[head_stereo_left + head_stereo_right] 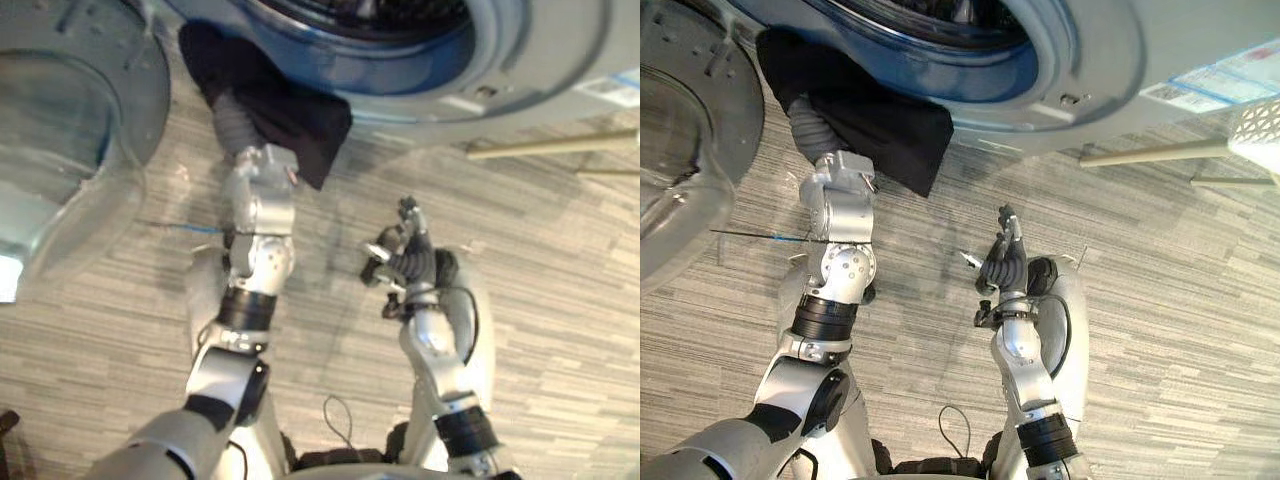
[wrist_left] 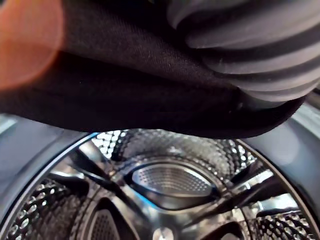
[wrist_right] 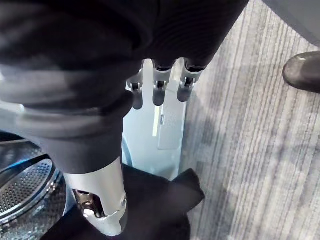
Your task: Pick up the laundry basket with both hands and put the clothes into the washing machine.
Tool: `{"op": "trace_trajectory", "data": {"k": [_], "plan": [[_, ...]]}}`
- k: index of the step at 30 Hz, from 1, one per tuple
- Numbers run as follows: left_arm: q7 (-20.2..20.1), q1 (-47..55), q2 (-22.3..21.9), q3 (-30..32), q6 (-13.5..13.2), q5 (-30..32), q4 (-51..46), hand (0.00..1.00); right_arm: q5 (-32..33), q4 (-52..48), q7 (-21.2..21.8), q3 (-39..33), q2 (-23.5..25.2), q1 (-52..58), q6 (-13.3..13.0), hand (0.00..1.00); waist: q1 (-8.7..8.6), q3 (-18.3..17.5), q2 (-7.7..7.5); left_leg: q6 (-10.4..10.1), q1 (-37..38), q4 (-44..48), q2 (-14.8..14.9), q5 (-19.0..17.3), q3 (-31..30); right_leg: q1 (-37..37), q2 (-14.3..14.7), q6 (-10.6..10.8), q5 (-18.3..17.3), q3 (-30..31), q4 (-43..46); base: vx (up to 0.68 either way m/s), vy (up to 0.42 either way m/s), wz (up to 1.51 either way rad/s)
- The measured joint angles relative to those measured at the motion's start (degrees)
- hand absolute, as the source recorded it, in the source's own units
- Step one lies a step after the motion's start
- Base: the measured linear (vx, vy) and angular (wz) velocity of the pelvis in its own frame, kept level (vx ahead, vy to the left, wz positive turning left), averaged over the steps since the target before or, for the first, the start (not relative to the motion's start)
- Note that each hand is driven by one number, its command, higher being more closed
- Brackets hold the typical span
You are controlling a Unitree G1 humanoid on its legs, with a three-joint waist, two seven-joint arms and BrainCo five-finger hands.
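Left hand (image 1: 233, 122) is raised to the washing machine (image 1: 1110, 70), at the left side of the round opening, and is buried under a black garment (image 1: 290, 120). The cloth covers it past the ribbed cover, so I cannot tell whether it grips the cloth or merely lies beneath it. The garment drapes over the near lip of the opening. Part of it lies across the rim and a loose corner hangs down the front of the machine towards the carpet floor (image 1: 560, 280). In the left wrist view the steel drum (image 2: 170, 180) lies just beyond the cloth's edge.

The right hand (image 1: 1005, 262) is held in the air over the carpet, nearer the robot and to the right of the left arm, well apart from the machine. Its fingers are loose and spread and it carries nothing.

The machine's glass door (image 1: 70, 130) stands swung open at the far left, close beside the left arm. A corner of the white laundry basket (image 1: 1258, 125) shows at the right edge, beside the machine's front.
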Motion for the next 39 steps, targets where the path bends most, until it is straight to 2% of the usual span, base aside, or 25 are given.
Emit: {"op": "trace_trajectory", "data": {"k": [5, 7, 11, 15, 18, 20, 26, 31, 34, 36, 39], "plan": [[1.58, -4.15, 0.48, -0.33, -0.82, 0.03, -0.14, 1.00, -0.81, -2.94, -1.65, 0.09, 0.94, -0.74, -0.06, 0.00, -0.33, 0.42, -0.81, -0.37, -4.15, 4.11, 0.29, -0.78, -1.07, -4.67, 0.27, -0.91, -0.75, 1.18, 3.88, 0.02, 0.007, -0.09], [2.96, -7.81, 2.71, -0.25, -1.18, -0.18, -0.12, 1.00, -2.53, -4.73, -1.50, 0.36, 0.88, -0.75, -0.25, 0.00, -1.23, 0.56, -1.10, -0.44, -6.14, 6.06, 0.31, -1.29, -1.95, -6.15, 0.40, -0.94, -0.96, 1.24, 5.37, 0.05, 0.019, -0.09], [3.95, -16.85, 6.58, -0.55, -1.45, -3.38, 0.38, 1.00, -2.78, -6.33, -1.10, 0.57, 0.80, -0.61, -1.15, 0.00, -1.94, 0.86, -1.72, -0.32, -8.45, 7.19, 0.28, -1.39, -2.01, -8.68, 0.41, -0.96, -0.93, 1.84, 6.32, 0.01, 0.009, -0.02], [4.79, -29.75, 10.62, -3.88, -3.74, -7.97, 1.03, 1.00, -2.65, -6.66, -0.32, 1.91, 1.37, -0.64, -1.17, 0.00, -2.38, 0.94, -1.87, -0.14, -11.01, 8.41, 0.37, -1.69, -2.11, -11.56, 0.72, -1.33, -0.73, 2.41, 7.26, 0.03, 0.015, -0.07], [4.87, -38.32, 12.78, -7.07, -5.14, -9.05, 2.95, 1.00, -2.61, -9.10, -0.21, 2.30, 1.36, -0.62, -1.14, 0.00, -3.34, 0.95, -1.89, 0.39, -12.72, 9.21, 0.54, -2.07, -2.11, -13.05, 0.80, -1.38, -0.58, 2.54, 7.38, 0.04, 0.028, -0.09], [4.94, -42.60, 13.91, -8.85, -6.37, -10.47, 3.19, 1.00, -2.58, -10.78, -0.23, 2.29, 1.37, -0.44, -1.13, 0.00, -3.31, 0.99, -1.91, 0.42, -13.42, 9.43, 0.98, -2.47, -1.82, -13.94, 1.03, -1.25, -0.49, 2.77, 7.31, 0.04, 0.027, -0.12], [5.08, -53.29, 17.96, -12.75, -11.80, -12.22, 3.18, 1.00, -2.20, -15.59, -0.24, 2.97, 1.22, 1.46, -1.12, 0.00, -3.38, 1.50, -2.09, 0.08, -15.71, 8.92, 1.43, -3.26, -1.04, -17.07, 1.66, -1.06, -0.36, 3.13, 6.54, 0.05, 0.022, -0.10], [6.51, -54.82, 19.22, -15.26, -13.67, -12.04, 2.55, 1.00, -1.44, -20.01, -0.35, 2.75, 1.20, 3.02, -1.18, 0.00, -3.36, 1.66, -1.95, 0.07, -17.46, 8.85, 1.40, -3.62, -0.61, -19.15, 1.55, -0.94, -0.33, 3.47, 6.44, 0.05, 0.026, -0.02], [8.74, -55.89, 19.54, -17.60, -14.44, -8.74, 0.37, 1.00, 0.26, -21.31, -0.37, 2.75, 1.21, 4.06, -1.29, 0.00, -3.42, 1.72, -1.85, 0.11, -18.75, 8.34, 1.40, -3.63, 0.12, -20.93, 1.55, -0.44, -0.05, 4.06, 5.91, 0.00, 0.000, 0.00], [10.13, -57.15, 19.89, -18.31, -14.01, -5.28, 0.47, 1.00, 0.72, -22.28, -0.35, 2.88, 1.22, 4.84, -1.39, 0.00, -3.46, 1.81, -1.70, 0.35, -19.41, 8.47, 1.55, -3.77, 0.51, -21.84, 1.58, -0.36, 0.02, 4.36, 5.92, 0.02, 0.016, -0.03], [12.51, -59.08, 20.96, -21.13, -11.66, 0.70, 4.28, 1.00, 1.06, -23.12, -0.36, 2.83, 1.23, 4.85, -2.25, 0.00, -3.51, 1.84, -1.66, 0.59, -19.84, 9.14, 2.09, -3.90, 0.39, -21.88, 1.75, -0.14, 0.29, 4.25, 5.99, 0.03, 0.031, -0.09]]}}
